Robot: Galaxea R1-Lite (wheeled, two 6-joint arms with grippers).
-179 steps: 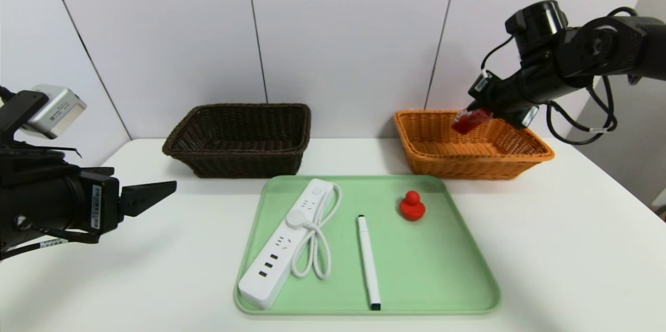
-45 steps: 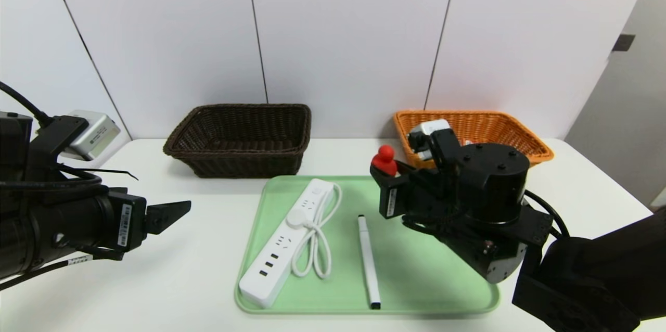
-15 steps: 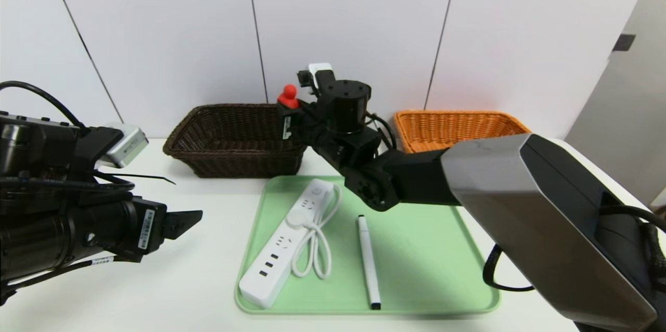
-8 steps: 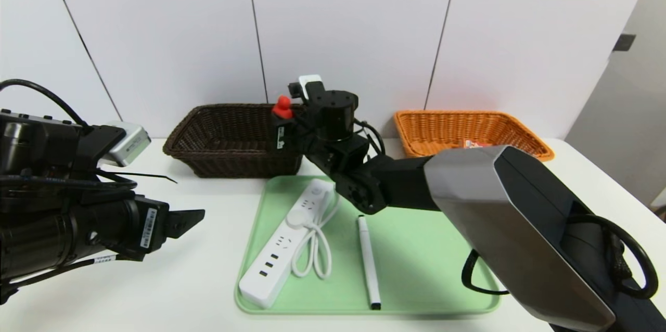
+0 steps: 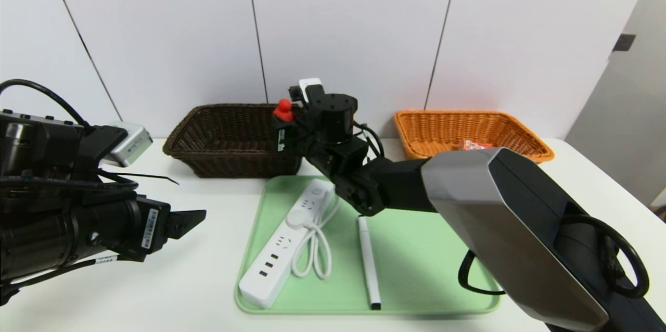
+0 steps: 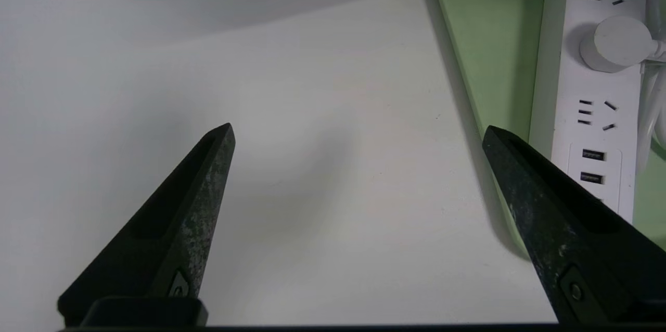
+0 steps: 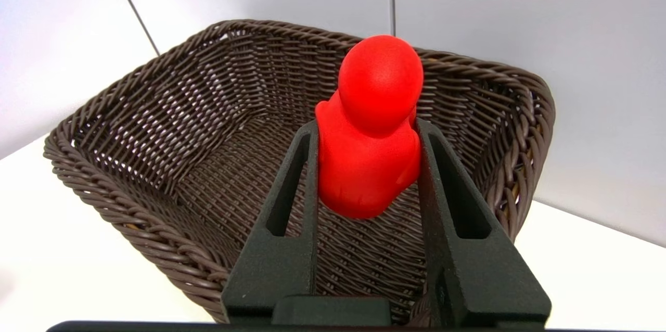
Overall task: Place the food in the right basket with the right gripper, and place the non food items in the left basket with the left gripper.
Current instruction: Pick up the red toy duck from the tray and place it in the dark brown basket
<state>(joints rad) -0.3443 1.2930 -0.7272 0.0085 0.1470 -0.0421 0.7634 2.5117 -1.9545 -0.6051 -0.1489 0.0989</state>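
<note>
One red rubbery figure (image 7: 370,129) is sitting pinched between the fingers of the right gripper (image 7: 368,137), round head poking out past the tips. From where I'm standing, the gripper is reaching across to hold it over the dark brown basket (image 5: 234,154), presumably because the toy is counting as non-food, though the task is asking for the left gripper there. The left gripper (image 6: 359,134) is waiting with its fingers spread wide, above the desk (image 5: 171,280) just beside the green tray (image 5: 426,269). On that tray, the white power strip (image 5: 276,254) and the white marker (image 5: 368,264) are lying below and nearer than the right gripper; both are probably still needing a lift. Well off to that gripper's right, the red snack pouch (image 5: 474,144) is resting inside the orange wicker basket (image 5: 458,119), where food is belonging. The pouch is showing some printing, and a barcode-like label (image 5: 150,228) is running along the left gripper's housing; I'm not managing to read either.
</note>
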